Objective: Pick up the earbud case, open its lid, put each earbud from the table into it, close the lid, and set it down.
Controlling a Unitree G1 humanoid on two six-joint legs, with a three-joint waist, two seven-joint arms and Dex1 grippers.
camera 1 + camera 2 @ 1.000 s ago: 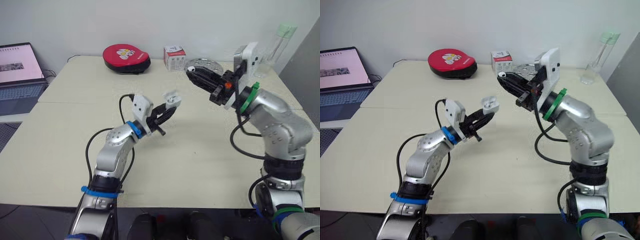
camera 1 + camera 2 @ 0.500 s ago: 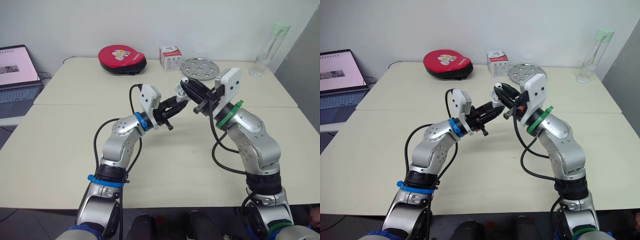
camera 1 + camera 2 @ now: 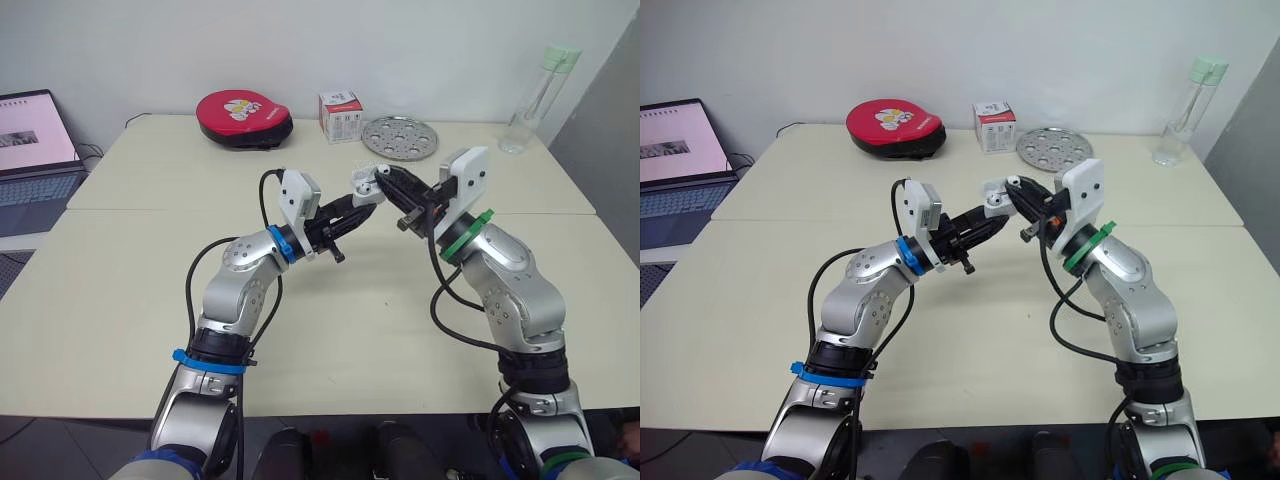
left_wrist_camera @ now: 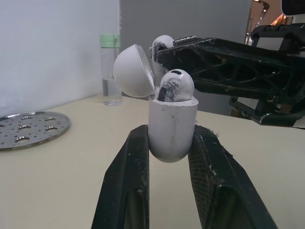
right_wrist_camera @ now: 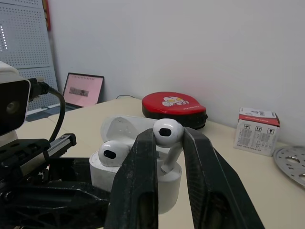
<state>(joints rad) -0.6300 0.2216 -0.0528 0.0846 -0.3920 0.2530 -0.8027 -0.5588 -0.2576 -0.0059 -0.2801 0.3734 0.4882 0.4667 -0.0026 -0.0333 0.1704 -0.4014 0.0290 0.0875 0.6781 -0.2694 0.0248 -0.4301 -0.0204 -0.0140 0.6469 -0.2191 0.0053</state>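
The white earbud case (image 4: 171, 125) is held above the middle of the table (image 3: 400, 300) with my left gripper (image 4: 169, 140) shut on its body. Its lid (image 4: 133, 71) stands open and one earbud (image 4: 175, 86) sits in a slot. My right gripper (image 5: 167, 143) is shut on the second earbud (image 5: 167, 132), right over the case (image 5: 143, 179). The stem points down at the free slot; whether it touches I cannot tell. From the head, both grippers meet at the case (image 3: 362, 185).
Along the table's far edge lie a red round pouch (image 3: 244, 117), a small box (image 3: 343, 117), a perforated metal disc (image 3: 399, 137) and a clear bottle (image 3: 535, 95). A laptop (image 3: 35, 150) stands off the left side.
One second ago the grippers were apart; the right one has since brought its earbud to the open case held by the left. In the last half second it shifted slightly right.
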